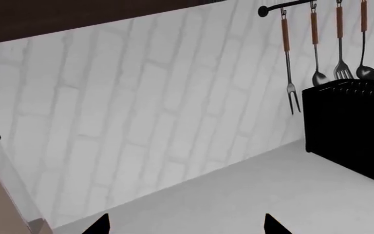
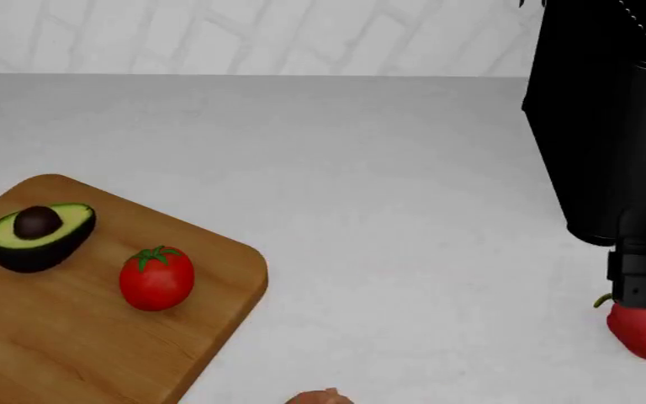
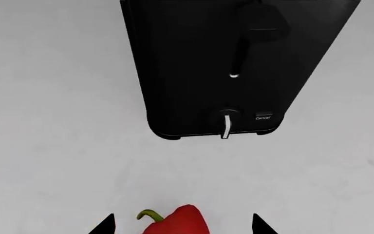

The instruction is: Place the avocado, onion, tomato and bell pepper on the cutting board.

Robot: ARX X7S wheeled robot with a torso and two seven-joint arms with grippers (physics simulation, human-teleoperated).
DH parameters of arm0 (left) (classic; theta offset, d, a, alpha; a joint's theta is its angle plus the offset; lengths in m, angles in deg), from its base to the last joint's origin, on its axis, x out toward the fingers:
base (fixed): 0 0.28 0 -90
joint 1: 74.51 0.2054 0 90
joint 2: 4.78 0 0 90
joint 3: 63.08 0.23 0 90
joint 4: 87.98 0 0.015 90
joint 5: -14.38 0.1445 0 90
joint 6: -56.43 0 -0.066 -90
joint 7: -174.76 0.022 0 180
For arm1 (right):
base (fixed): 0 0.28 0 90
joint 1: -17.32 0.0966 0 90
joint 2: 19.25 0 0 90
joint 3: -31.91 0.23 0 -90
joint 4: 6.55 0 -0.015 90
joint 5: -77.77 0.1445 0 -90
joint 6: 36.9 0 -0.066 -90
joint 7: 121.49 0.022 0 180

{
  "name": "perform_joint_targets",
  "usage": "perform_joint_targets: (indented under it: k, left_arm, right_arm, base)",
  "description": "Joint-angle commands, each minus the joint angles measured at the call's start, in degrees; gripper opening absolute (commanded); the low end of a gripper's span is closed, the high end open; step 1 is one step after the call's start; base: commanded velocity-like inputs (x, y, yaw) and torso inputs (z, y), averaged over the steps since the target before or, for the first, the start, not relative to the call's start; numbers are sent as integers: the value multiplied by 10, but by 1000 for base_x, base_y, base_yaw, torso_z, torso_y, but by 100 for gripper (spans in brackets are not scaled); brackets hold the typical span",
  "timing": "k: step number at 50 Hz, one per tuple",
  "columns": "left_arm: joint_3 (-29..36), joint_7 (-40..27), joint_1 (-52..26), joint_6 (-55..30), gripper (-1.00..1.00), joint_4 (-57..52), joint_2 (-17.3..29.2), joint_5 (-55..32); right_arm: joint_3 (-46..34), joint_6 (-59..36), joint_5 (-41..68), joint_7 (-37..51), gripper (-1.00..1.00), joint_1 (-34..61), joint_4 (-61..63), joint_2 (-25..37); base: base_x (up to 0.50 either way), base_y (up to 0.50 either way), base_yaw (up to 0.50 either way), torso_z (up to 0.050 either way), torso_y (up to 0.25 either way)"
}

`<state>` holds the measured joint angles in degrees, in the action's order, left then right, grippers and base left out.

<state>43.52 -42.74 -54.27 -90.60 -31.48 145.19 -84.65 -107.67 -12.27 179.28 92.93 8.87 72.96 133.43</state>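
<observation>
1. The right hand (image 3: 181, 225) hangs over the bell pepper (image 3: 179, 222), its fingertips spread either side and not touching it, so it is open.
2. The left hand (image 1: 185, 225) is open and empty, facing the tiled wall (image 1: 141, 97) and the utensil rail (image 1: 304, 6).
3. In the head view the pepper lies at 4 o'clock on the surface (image 2: 413, 210), just in front of the black toaster (image 2: 609, 109), well apart from the cutting board (image 2: 87, 337).
4. Risk: the lobed, glossy pepper could squirt out of a shallow pinch, or roll against the toaster.
5. The board at 8 o'clock carries the avocado (image 2: 39, 236) and tomato (image 2: 157, 278); a careless drop could knock the tomato off.
6. A tan shape at 6 o'clock may be the onion (image 2: 323, 397); I cannot tell.
</observation>
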Motion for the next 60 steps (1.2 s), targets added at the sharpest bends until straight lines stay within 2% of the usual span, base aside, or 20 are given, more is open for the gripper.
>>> perform_joint_targets:
  k: [1, 34, 52, 53, 60]
  left_arm:
    - [-13, 13, -1, -3, 100, -1, -12, 11]
    - [-10, 7, -7, -4, 100, -9, -7, 9]
    - [-12, -2, -16, -3, 100, -12, 0, -4]
    - [-12, -1, -18, -3, 100, -10, -2, -4]
    - [-10, -2, -27, -6, 100, -8, -3, -8]
  right_arm:
    - [11, 29, -21, -27, 100, -27, -11, -13]
    - [-16, 62, -69, -73, 100, -71, -47, -54]
    - [-20, 91, -69, -78, 100, -118, -45, -51]
    - [-20, 92, -60, -68, -100, -130, -38, -42]
    - [-19, 83, -58, -65, -100, -120, -33, -40]
  base:
    - [0, 0, 0, 0, 0]
    - [0, 0, 0, 0, 0]
    - [0, 0, 0, 0, 0]
    - [0, 0, 0, 0, 0]
    - [0, 0, 0, 0, 0]
